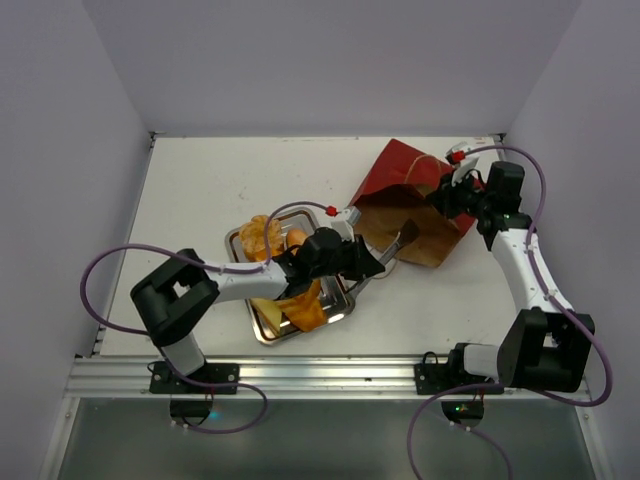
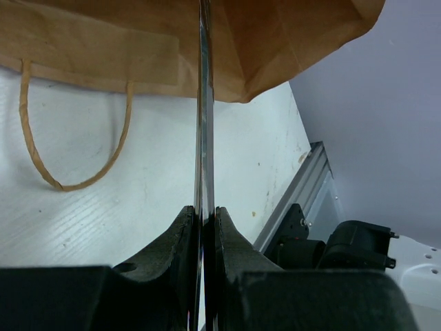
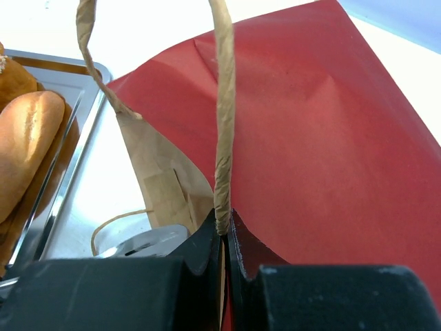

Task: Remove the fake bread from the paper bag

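Right jaws: pinched fully shut on 1 tan string handle [image 3: 224,103] of the paper bag [image 3: 331,138]. The string is taut and runs up the frame.

Left jaws: closed tight on a thin shiny metal serving tool, seen edge-on. It points at the bag's brown mouth, top of the left wrist view. The 2nd handle [image 2: 60,187] lies slack on the worktop [image 2: 138,207].

Location of the fake bread [image 1: 262,238]: piled on the silver tray [image 1: 232,240], centre-left of the top view, outside the bag. No piece shows inside; the deep end is hidden.

Judgement: lift by the handle gently, since thin string and paper tear easily. Raise the closed end so any remaining piece slides out toward the tray.
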